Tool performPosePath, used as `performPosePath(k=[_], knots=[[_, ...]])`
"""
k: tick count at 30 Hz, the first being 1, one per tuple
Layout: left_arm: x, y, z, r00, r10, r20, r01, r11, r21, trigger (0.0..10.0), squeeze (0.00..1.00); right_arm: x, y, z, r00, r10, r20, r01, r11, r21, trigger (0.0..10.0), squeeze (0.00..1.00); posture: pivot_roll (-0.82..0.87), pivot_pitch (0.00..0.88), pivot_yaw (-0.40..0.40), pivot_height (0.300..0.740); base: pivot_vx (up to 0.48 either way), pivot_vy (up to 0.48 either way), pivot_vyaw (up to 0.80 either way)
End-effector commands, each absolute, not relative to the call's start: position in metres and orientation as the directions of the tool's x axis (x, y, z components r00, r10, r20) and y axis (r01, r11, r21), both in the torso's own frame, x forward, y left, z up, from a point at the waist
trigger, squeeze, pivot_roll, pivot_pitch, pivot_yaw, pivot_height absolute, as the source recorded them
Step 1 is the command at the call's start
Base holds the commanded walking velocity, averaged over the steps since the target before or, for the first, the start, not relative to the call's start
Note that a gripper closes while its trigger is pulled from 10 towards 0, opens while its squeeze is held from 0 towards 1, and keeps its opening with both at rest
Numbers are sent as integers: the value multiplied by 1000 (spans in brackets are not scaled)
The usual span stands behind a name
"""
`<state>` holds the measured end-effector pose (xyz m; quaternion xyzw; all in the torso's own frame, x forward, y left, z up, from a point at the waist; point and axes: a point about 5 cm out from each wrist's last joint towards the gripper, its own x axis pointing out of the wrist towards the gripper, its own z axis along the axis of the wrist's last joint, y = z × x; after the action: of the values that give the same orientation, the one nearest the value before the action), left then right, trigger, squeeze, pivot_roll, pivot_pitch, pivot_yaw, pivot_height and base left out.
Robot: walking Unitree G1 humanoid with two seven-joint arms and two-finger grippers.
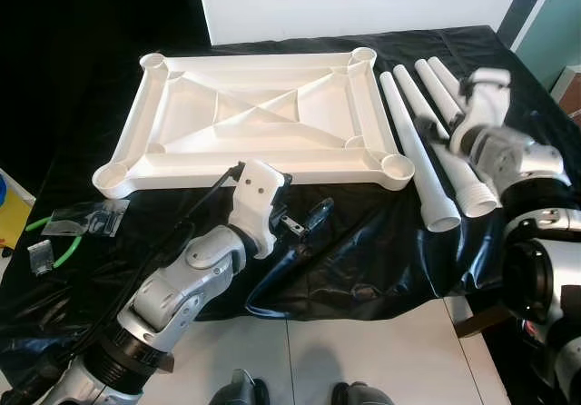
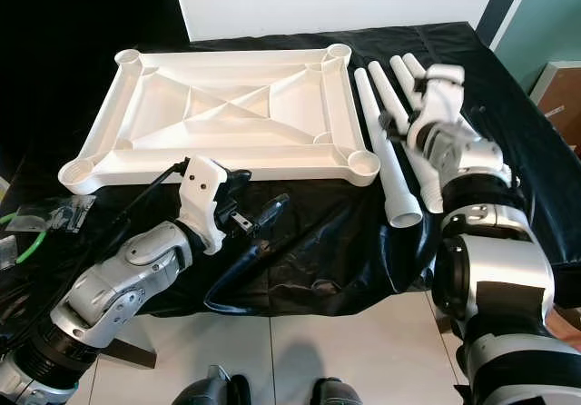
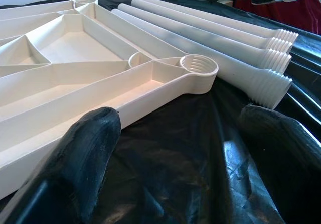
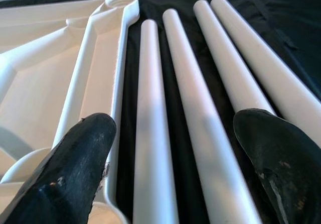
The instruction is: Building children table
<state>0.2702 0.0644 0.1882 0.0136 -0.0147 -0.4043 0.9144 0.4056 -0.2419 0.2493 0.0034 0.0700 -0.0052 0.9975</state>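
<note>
Lying at the far left edge of the black plastic sheet [image 1: 363, 269] are small clear bags [image 1: 86, 216] and a green cable [image 1: 65, 252]. Right of them the left gripper [image 1: 304, 225] hovers just above the wrinkled, glossy sheet, its fingers [image 3: 80, 163] spread wide and holding nothing, near the front rim of the tabletop [image 1: 263, 119]. That tabletop is a white moulded-plastic rectangle lying upside down, with raised ribs crossing its underside and a round threaded socket [image 3: 198, 69] at each corner. Just beside its right edge lie four table legs [image 1: 419, 146], smooth white tapered tubes set side by side, their threaded wide ends toward the front edge of the sheet. The right gripper [image 4: 175, 153] hangs low over these legs, fingers [image 4: 83, 153] set wide to either side of the two tubes nearest the tabletop and touching neither. Open sheet lies between the front sockets and the table's front edge, with pale floor tiles [image 1: 363, 350] beyond.
</note>
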Motion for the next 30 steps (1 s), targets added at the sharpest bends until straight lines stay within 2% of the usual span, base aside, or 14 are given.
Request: performPosePath(k=[1, 4, 6, 9, 10, 11, 12, 13, 14, 15, 20, 21, 22, 30], knots=[[261, 58, 189, 484, -875, 1, 874, 483, 42, 10000, 0, 405, -242, 246, 989, 1, -145, 3, 1000, 26, 10000, 0, -49, 124, 31, 740, 0, 0, 0], [261, 58, 189, 481, -877, -2, 876, 480, 42, 10000, 0, 406, -242, 250, 988, 9, -152, 0, 998, 61, 10000, 0, -48, 123, 38, 740, 0, 0, 0], [261, 58, 189, 479, -878, -4, 877, 479, 40, 10000, 0, 405, -244, 240, 973, -29, -227, 32, 999, 11, 10000, 0, -47, 124, 39, 740, 0, 0, 0], [261, 58, 189, 479, -878, -4, 877, 479, 39, 10000, 0, 404, -245, 235, 966, -49, -255, 47, 999, -15, 10000, 0, -48, 124, 41, 740, 0, 0, 0], [260, 58, 189, 478, -878, -5, 878, 478, 38, 10000, 0, 403, -244, 227, 952, -56, -300, 46, 998, -39, 8510, 0, -48, 125, 41, 740, 0, 0, 0], [260, 58, 188, 478, -879, -6, 878, 477, 38, 10000, 0, 402, -244, 223, 943, -56, -327, 43, 998, -49, 5922, 0, -48, 125, 42, 740, 0, 0, 0], [260, 58, 189, 477, -879, -7, 878, 477, 38, 10000, 0, 401, -243, 216, 932, -60, -357, 35, 996, -77, 7647, 0, -47, 126, 41, 740, 0, 0, 0], [260, 58, 189, 477, -879, -7, 878, 477, 38, 10000, 0, 401, -243, 216, 932, -60, -357, 35, 996, -77, 7647, 0, -47, 126, 41, 740, 0, 0, 0], [260, 58, 189, 477, -879, -7, 878, 477, 38, 10000, 0, 400, -243, 210, 922, -66, -382, 30, 994, -101, 8392, 0, -46, 126, 41, 740, 0, 0, 0], [260, 58, 189, 477, -879, -6, 878, 477, 37, 10000, 0, 399, -243, 206, 914, -70, -399, 25, 993, -117, 3569, 0, -46, 126, 41, 740, 0, 0, 0], [260, 59, 188, 480, -877, -8, 877, 479, 38, 10000, 0, 397, -243, 196, 896, -83, -436, 25, 990, -137, 3843, 0, -44, 126, 41, 740, 0, 0, 0], [260, 59, 188, 480, -877, -9, 877, 479, 37, 10000, 0, 396, -243, 195, 891, -88, -446, 30, 990, -136, 9216, 0, -44, 126, 41, 740, 0, 0, 0], [260, 59, 188, 479, -878, -9, 877, 479, 36, 10000, 0, 396, -244, 194, 888, -93, -451, 32, 989, -141, 10000, 0, -44, 126, 41, 740, 0, 0, 0], [261, 59, 189, 480, -877, -9, 877, 480, 34, 10000, 0, 395, -249, 194, 884, -128, -450, 66, 986, -152, 10000, 0, -45, 124, 43, 740, 0, 0, 0]])
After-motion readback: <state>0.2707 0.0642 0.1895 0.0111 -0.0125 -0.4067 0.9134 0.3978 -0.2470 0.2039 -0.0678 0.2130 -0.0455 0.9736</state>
